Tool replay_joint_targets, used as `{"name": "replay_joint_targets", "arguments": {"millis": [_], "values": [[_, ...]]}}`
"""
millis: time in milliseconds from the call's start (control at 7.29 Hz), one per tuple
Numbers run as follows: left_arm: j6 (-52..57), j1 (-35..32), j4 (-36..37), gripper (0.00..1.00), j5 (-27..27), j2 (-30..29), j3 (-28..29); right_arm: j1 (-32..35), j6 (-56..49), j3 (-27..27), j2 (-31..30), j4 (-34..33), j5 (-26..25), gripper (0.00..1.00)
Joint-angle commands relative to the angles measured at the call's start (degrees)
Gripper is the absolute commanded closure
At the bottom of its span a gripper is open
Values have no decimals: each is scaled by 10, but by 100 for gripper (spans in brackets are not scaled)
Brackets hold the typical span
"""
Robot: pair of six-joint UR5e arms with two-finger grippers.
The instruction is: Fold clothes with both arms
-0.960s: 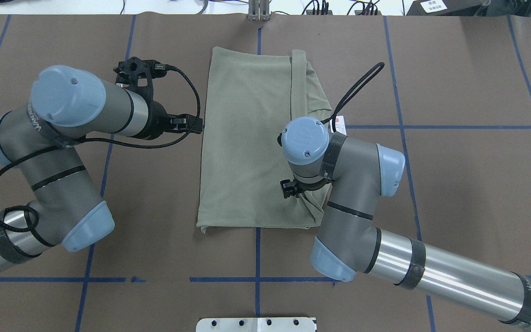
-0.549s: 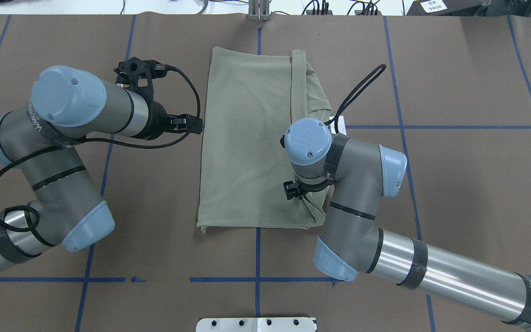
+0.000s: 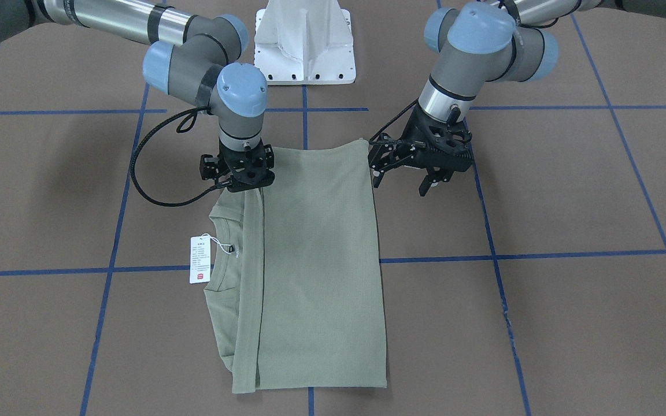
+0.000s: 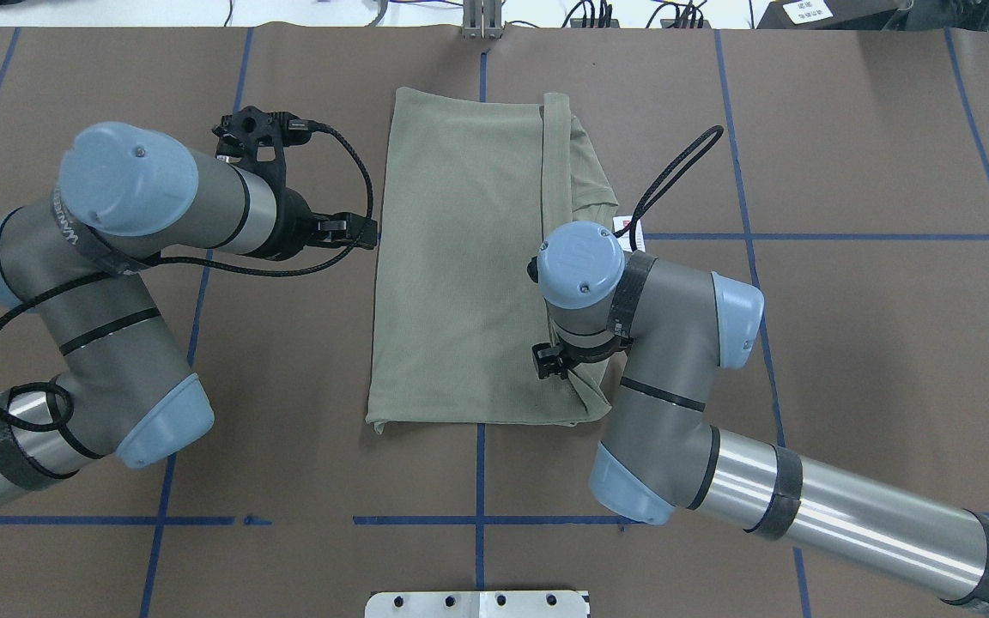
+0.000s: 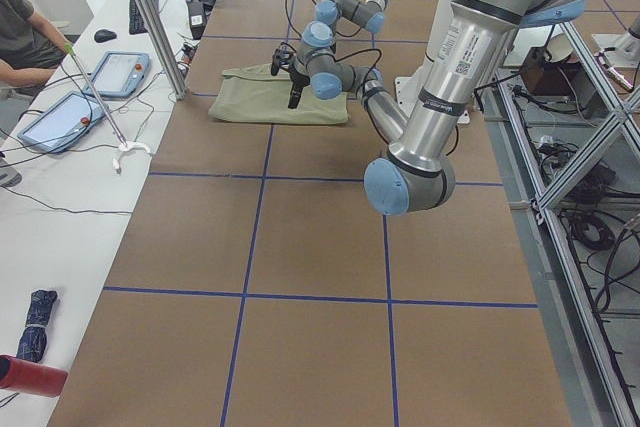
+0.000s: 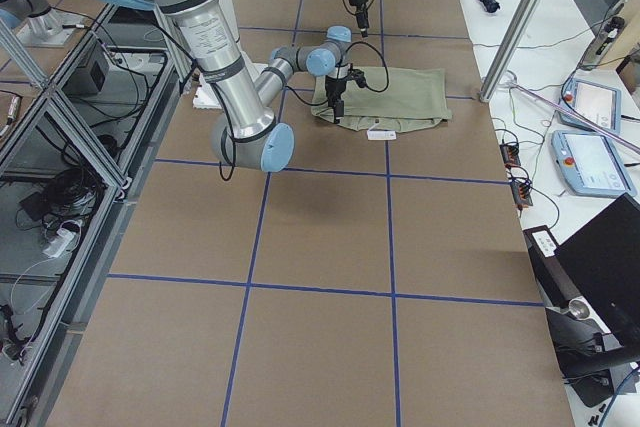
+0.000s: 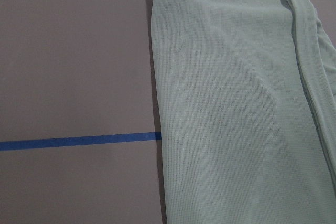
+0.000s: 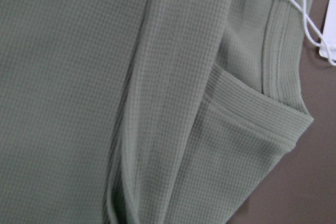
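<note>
The sage-green shirt [image 3: 315, 260] lies flat on the brown table, folded lengthwise into a long rectangle, with one sleeve laid along its side. Its white hang tag [image 3: 200, 260] rests on the table beside the collar. My right gripper [image 3: 244, 186] points straight down onto the shirt's sleeve-side edge near the robot's end. Its fingertips are hidden, so I cannot tell whether it holds cloth. The right wrist view shows ribbed fabric [image 8: 79, 77], the collar and part of the hang tag close up. My left gripper [image 3: 400, 182] hangs open just off the shirt's other long edge, holding nothing.
The white pedestal base [image 3: 304, 46] stands at the robot's side of the table. Blue tape lines [image 4: 872, 236] cross the brown surface. A person [image 5: 20, 37] sits at a side table with tablets [image 5: 115, 72], behind a metal post [image 5: 150, 17].
My right arm has shifted slightly rightward and toward the robot along the shirt's sleeve side. The left arm and the shirt's outline look unchanged.
</note>
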Motion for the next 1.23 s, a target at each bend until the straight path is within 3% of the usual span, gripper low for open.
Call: {"name": "replay_joint_targets", "arguments": {"millis": [0,1097], "values": [[-1,0,0,0,1,1,0,0,0,2,-1,1,5,0],[-3,3,-2,0,1,-4,4,22,-8,6,-23,0,23,0]]}}
